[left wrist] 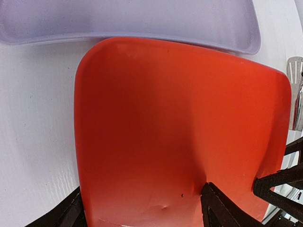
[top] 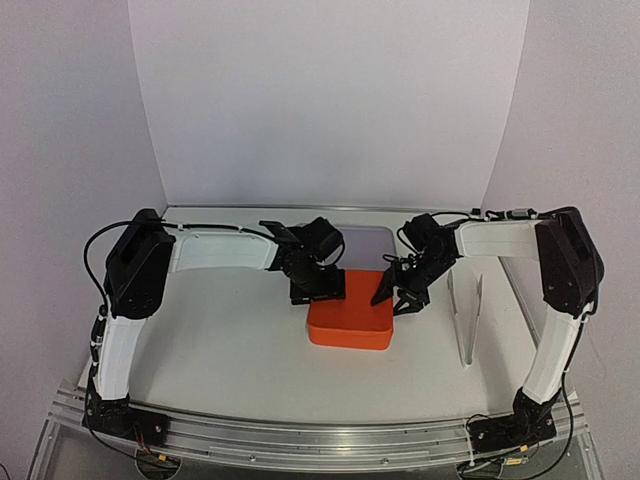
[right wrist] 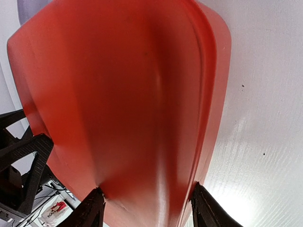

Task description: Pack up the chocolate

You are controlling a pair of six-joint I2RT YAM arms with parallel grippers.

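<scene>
An orange-red box (top: 350, 320) with its lid on sits mid-table. No chocolate shows in any view. My left gripper (top: 318, 290) is at the box's far left edge. In the left wrist view (left wrist: 142, 213) its jaws are spread wide over the lid (left wrist: 180, 123); one fingertip (left wrist: 213, 198) dents the lid and the other is beside the lid's left edge. My right gripper (top: 398, 295) is at the box's far right corner. In the right wrist view (right wrist: 147, 208) its jaws are spread, both tips touching the lid (right wrist: 123, 94).
A lavender tray (top: 365, 240) lies just behind the box and also shows in the left wrist view (left wrist: 142, 23). A pair of metal tongs is to the right of the box. White backdrop walls close the back and sides.
</scene>
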